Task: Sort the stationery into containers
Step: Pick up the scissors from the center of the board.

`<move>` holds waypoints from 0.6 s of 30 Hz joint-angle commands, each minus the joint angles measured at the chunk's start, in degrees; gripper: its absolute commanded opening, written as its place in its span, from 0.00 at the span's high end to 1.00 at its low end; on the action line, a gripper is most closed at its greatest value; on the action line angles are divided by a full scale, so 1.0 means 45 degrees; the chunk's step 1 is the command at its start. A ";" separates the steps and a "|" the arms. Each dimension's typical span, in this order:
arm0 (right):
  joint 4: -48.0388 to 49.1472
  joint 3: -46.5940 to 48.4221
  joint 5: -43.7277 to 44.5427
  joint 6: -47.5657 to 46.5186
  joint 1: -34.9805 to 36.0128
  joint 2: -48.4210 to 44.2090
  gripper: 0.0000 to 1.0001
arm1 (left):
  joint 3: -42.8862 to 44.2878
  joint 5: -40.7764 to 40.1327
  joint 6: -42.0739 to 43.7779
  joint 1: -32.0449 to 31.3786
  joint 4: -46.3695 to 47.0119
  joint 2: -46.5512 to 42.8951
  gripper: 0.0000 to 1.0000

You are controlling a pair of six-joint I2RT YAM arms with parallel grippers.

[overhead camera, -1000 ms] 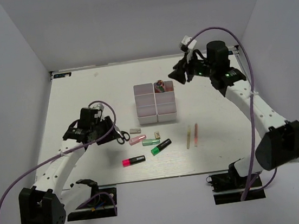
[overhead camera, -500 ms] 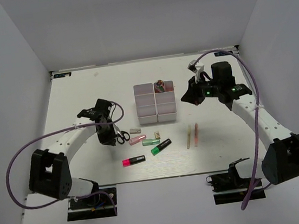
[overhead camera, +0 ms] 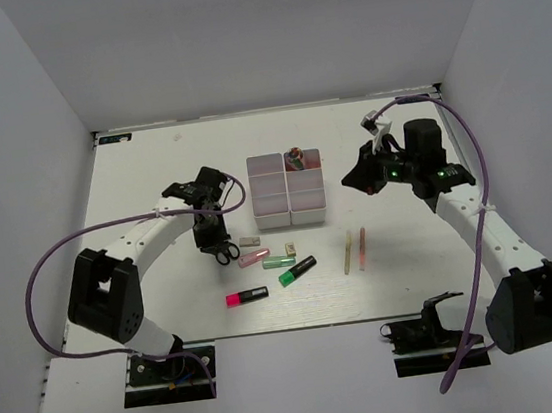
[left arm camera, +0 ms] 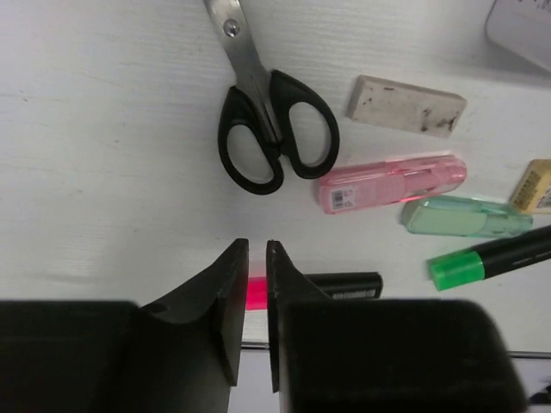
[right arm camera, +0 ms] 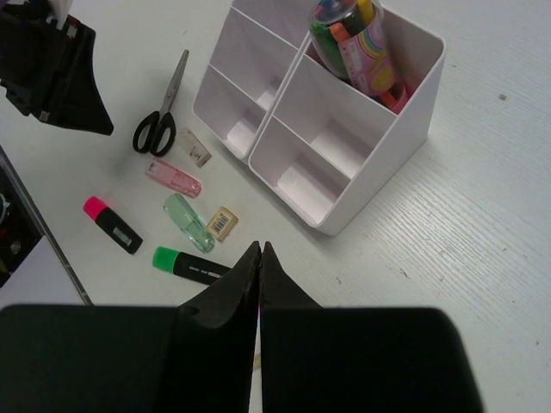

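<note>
My left hand (left arm camera: 256,258) has swung in from 9 o'clock; pinched together, empty, it hovers with the scissors (left arm camera: 274,138) flat on the bench (left arm camera: 103,129) at its 12 o'clock. My right hand (right arm camera: 259,258), likewise together, has dropped beside the bins (right arm camera: 379,185). Scissors look next.

Metal-bladed scissors (left arm camera: 274,131) with glossy black plastic handles, smooth white plastic bins (right arm camera: 387,155), matt grained table (left arm camera: 103,172)
</note>
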 commanded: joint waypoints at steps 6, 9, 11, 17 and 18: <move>0.0756 -0.0220 -0.0666 0.0568 -0.0496 -0.0400 1.00 | -0.0619 -0.0342 -0.1172 0.1008 0.0122 -0.0643 0.67; 0.0835 -0.0278 -0.0764 0.0646 -0.0613 -0.0341 1.00 | -0.1693 0.0225 -0.1525 0.1264 0.0904 -0.0742 0.57; 0.0796 -0.0279 -0.0861 0.0705 -0.0730 -0.0302 1.00 | -0.1948 0.0498 -0.1778 0.1284 0.1314 -0.0607 0.57; 0.0816 -0.0298 -0.1096 0.0803 -0.0983 -0.0263 1.00 | -0.2125 0.0812 -0.2150 0.1284 0.1803 -0.0235 0.57; 0.0873 -0.0318 -0.1135 0.0841 -0.1004 -0.0244 1.00 | -0.2164 0.0832 -0.2208 0.1265 0.1920 -0.0215 0.57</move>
